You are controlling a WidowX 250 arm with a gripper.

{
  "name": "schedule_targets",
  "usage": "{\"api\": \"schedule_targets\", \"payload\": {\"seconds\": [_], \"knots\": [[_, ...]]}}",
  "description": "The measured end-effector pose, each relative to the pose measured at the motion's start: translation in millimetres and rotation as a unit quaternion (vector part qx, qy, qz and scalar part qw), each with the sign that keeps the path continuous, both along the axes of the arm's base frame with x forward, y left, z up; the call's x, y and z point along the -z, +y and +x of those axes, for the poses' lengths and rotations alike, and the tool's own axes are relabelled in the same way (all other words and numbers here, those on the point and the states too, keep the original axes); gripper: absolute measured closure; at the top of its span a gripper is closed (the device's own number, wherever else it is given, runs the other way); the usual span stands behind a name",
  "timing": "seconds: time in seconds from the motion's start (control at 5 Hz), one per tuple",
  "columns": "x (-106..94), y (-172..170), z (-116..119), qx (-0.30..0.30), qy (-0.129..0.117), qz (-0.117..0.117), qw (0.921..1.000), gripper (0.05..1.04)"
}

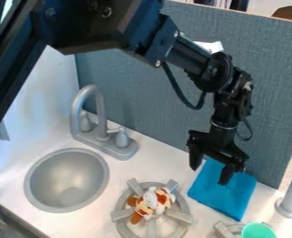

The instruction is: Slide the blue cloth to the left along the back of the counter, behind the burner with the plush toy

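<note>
The black gripper (209, 175) hangs over the far end of a blue cloth (222, 195), its fingers spread apart and grasping nothing. The cloth lies flat on the white counter (189, 223), right of the middle. To its left, a brown, white and orange plush toy (151, 203) sits on a gray stove burner (180, 216). Farther left are a round sink (68, 180) and, beyond it, a gray faucet (101, 111). A green cup (258, 231) stands at the near right.

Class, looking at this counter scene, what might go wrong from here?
The gripper is open by the blue cloth, contact unclear; closing too high might miss it, while dragging might bunch it up. The soft toy lies loose on the burner, so a low sideways swing might knock it off.
</note>
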State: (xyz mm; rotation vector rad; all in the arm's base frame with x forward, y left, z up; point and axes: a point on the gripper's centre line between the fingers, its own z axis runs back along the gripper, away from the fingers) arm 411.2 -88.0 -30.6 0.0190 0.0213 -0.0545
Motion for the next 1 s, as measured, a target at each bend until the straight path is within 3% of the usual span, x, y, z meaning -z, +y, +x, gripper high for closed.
{"api": "schedule_targets", "payload": {"seconds": [0.2, 0.4, 0.6, 1.0], "knots": [[18.5, 2.6, -8.9, -0.001, 0.023, 0.005, 0.9997, 0.083], [33.7, 3.7, -14.5, 0.013, 0.008, 0.001, 0.9999, 0.083], [38.8, -1.9, -9.4, 0.01, -0.025, -0.002, 0.9996, 0.083], [30.0, -23.6, 9.7, 0.005, -0.066, -0.02, 0.9976, 0.083]]}}
